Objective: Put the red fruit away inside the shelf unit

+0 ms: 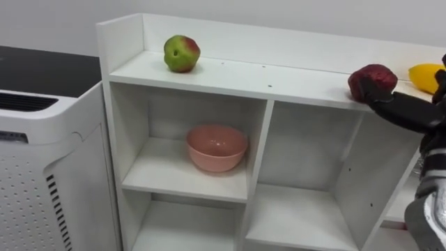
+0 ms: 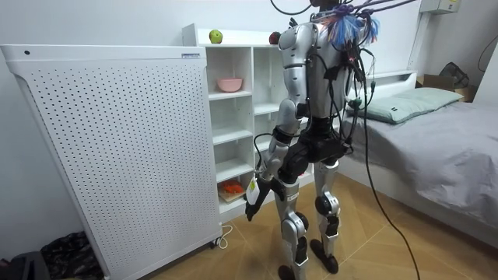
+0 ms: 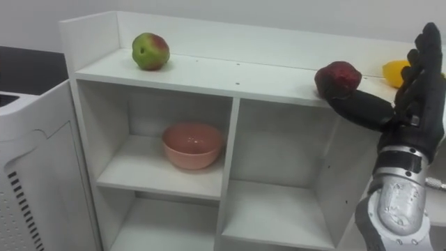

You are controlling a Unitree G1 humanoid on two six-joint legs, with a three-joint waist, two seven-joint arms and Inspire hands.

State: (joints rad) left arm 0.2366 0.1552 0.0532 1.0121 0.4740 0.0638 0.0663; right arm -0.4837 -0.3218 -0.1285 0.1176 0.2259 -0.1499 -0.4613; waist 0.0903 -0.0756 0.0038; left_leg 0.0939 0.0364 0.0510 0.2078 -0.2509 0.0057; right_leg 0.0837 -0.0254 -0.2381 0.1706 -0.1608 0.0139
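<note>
right hand (image 3: 417,97), lower right of frame: fingers straight and raised, thumb stretched out to the left and touching the near side of the dark red round fruit (image 3: 338,77). not pinching it.
left hand (image 2: 251,204) hangs low by my thigh in the room view. state: open.
fruit sits on the top board of the white open shelf unit (image 3: 230,77), upper right of frame, close to the front edge.
risk: only the thumb makes contact, so a push could roll the fruit off the front edge, or right into the yellow fruit (image 3: 394,72) just beside it.
around: green-and-red apple (image 3: 150,51), upper left on the same board, well apart. pink bowl (image 3: 192,145) in the compartment below it. white perforated appliance (image 3: 35,153) at the left edge. compartments below the fruit look free, and the board's lip is what stands between.
</note>
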